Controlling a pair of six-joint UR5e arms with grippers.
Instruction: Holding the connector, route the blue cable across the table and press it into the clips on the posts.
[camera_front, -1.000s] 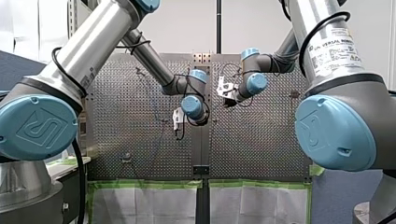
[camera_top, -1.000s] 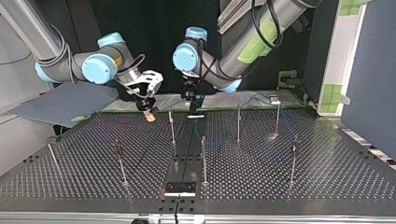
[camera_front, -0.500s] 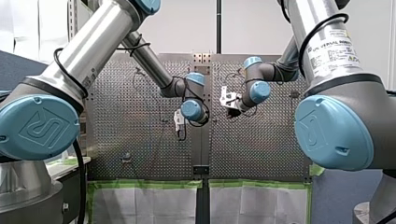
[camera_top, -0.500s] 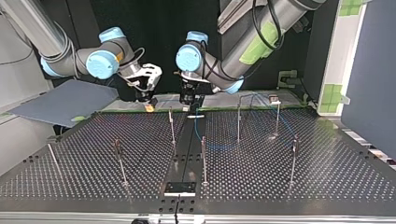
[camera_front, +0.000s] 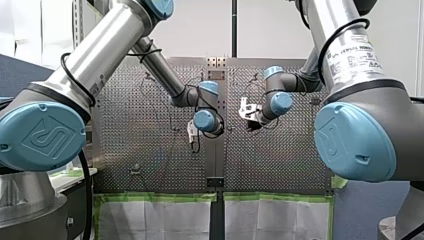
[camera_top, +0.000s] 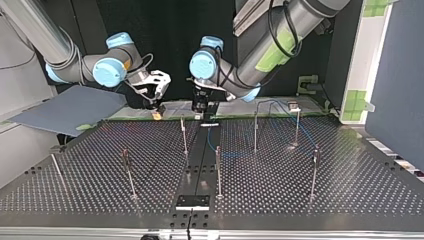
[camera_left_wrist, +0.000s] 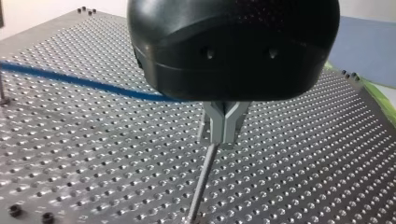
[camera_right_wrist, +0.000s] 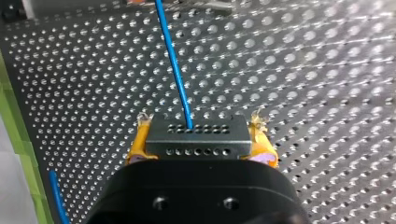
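Observation:
In the right wrist view my right gripper (camera_right_wrist: 200, 122) has yellow pads shut on a black connector (camera_right_wrist: 196, 144). The blue cable (camera_right_wrist: 173, 60) runs from it away over the perforated table. In the top view this gripper (camera_top: 157, 114) hangs over the table's far edge, left of the middle. My left gripper (camera_top: 200, 116) hangs close beside it. Its metal fingers (camera_left_wrist: 223, 140) are shut just above a post (camera_left_wrist: 203, 182). The blue cable (camera_left_wrist: 70, 80) passes behind its black body, so I cannot tell whether it is gripped. More cable (camera_top: 227, 154) lies looped at the right.
Several thin posts stand on the table, among them one (camera_top: 184, 135) near the grippers, one (camera_top: 218, 172) in the middle and one (camera_top: 314, 170) at the top view's right. A black plate (camera_top: 192, 201) lies at the near edge. A grey sheet (camera_top: 70, 107) lies at the left.
My right gripper has drawn back toward the table's far edge with the connector. The left gripper shifted slightly. The cable at the top view's right has lifted toward the post tops.

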